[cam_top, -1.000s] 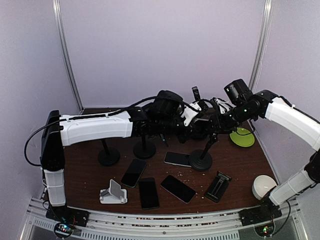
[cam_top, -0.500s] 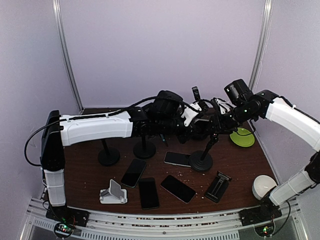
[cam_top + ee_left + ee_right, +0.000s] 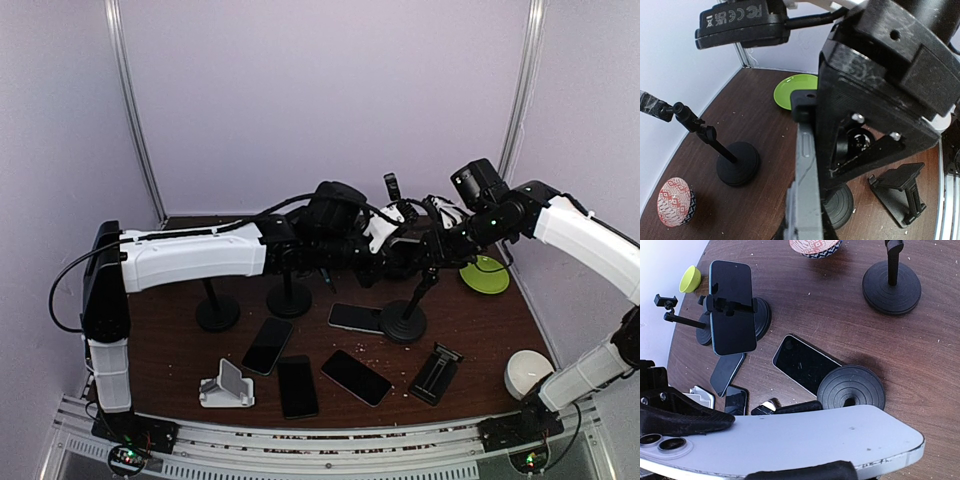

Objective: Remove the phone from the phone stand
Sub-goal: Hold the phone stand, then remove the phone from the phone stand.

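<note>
**Both grippers crowd the head of the phone stand at the centre of the overhead frame.**

Low and left of centre, loose phones point(image 3: 297, 386) lie flat on the brown table point(image 3: 480, 320). Above them, the left gripper point(image 3: 378, 250) is closed tight. It seems to pinch the phone by its thin edge, though the left wrist view is too crowded to be sure. Just to its right is the phone point(image 3: 790, 435), its pale back showing and its lenses at the lower left of the right wrist frame. It lies across the right gripper point(image 3: 425, 240), whose fingers are closed partway on the stand's head. The phone is raised above the round base of the phone stand point(image 3: 403, 322), mid-table. A green plate point(image 3: 484, 274) sits further right.
</note>
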{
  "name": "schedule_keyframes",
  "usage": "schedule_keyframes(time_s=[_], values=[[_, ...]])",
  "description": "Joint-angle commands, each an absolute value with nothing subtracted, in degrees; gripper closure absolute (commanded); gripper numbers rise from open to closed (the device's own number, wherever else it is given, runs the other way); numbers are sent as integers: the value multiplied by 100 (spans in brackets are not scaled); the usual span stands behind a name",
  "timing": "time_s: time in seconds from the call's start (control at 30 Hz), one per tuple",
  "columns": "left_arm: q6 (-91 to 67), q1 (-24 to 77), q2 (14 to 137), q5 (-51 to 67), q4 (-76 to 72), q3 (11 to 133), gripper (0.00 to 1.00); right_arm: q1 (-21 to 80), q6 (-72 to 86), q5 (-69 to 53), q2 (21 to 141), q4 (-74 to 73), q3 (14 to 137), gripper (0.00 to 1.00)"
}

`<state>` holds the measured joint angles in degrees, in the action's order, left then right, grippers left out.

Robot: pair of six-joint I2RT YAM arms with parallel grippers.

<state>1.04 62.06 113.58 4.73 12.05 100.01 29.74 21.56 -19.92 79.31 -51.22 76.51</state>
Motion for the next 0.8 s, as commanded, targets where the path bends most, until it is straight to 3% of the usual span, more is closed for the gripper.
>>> schedule_keyframes(time_s=[0.0, 0.77], values=[[69, 6258, 10708, 669, 403, 10336, 100, 2587, 1960, -751, 7876, -5400, 7489, 78], [75, 6231, 10661, 646, 422, 10327, 100, 2273, 1811, -713, 7884, -5359, 7291, 79]])
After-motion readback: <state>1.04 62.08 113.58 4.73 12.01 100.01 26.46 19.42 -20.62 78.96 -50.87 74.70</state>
